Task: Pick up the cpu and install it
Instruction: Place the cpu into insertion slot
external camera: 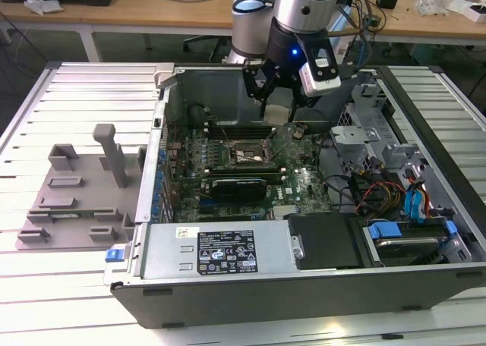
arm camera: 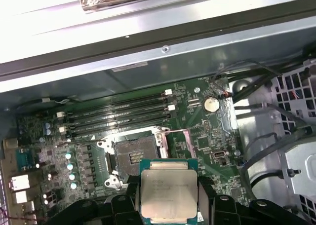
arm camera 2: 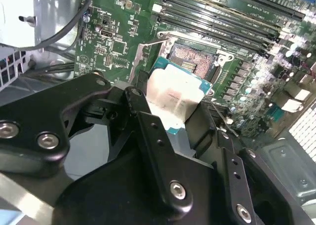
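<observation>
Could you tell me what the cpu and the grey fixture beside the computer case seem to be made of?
The cpu: top plate looks like metal, satin silver with a soft sheen; its thin teal-green rim suggests circuit board. The grey fixture: probably plastic, matte and evenly grey with no glints, though painted metal cannot be ruled out.

The arm descends from above with the wrist vertical, and the gripper points straight down, its black fingers clamped against opposite edges of the cpu.
</observation>
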`<state>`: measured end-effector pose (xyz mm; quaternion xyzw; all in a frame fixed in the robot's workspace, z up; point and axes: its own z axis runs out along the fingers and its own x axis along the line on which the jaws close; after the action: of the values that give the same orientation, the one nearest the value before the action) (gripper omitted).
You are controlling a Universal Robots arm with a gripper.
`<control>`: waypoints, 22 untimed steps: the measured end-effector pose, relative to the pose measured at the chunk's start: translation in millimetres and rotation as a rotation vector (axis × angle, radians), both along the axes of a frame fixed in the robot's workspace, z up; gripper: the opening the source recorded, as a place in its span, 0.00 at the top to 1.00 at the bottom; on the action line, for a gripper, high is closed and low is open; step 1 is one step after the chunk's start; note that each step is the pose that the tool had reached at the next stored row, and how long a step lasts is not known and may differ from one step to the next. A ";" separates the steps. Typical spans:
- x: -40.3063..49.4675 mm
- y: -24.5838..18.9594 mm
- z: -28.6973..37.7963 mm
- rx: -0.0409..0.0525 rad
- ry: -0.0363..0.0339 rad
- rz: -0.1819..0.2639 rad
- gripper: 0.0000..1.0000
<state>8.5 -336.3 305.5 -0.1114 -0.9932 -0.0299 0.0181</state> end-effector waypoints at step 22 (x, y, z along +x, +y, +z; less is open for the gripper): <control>0.0 0.0 0.0 -0.0027 0.0001 -0.219 0.45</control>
<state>8.5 -336.3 305.5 -0.2192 -0.9751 -0.0303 0.0147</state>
